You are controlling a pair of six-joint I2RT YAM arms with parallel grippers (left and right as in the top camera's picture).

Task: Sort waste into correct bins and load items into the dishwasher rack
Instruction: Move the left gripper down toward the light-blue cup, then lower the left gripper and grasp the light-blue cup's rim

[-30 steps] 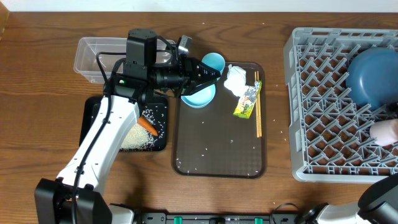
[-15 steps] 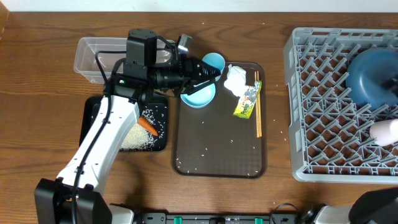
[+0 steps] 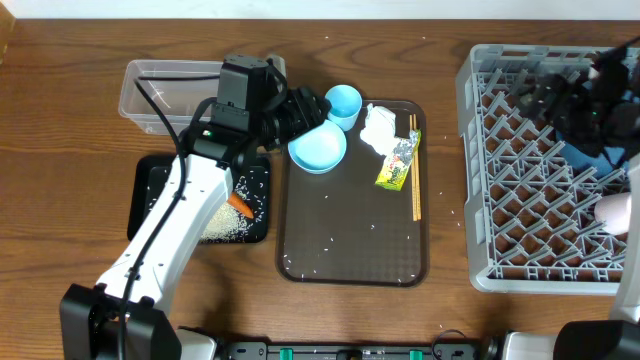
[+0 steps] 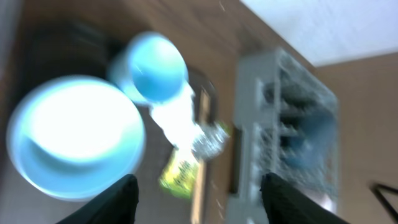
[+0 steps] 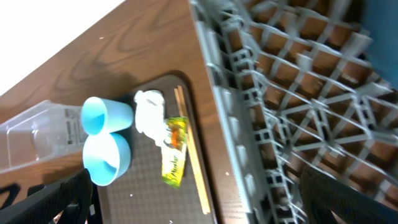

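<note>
Brown wooden desk carries all items; directions follow the overhead view, with 12 o'clock at the far edge.

Left tool: fingers spread, nothing between them. The bowl lies just beside it at 5 o'clock. The light-blue cup lies just beside it at 3 o'clock. Both sit at the far-left corner of the brown tray, close against each other. Farther out at 3 to 4 o'clock on the same tray lie the crumpled paper, the snack wrapper and the chopsticks along the right side. At 7 o'clock of this tool the black tray holds the carrot and the rice. The clear tub lies at 9 o'clock.

Right tool: fingers spread wide, empty, above the far part of the dishwasher rack. The blue plate sits in the rack at 4 o'clock of this tool, partly hidden by the arm. The pinkish-white cup lies at 5 o'clock, near the rack's right edge.
</note>
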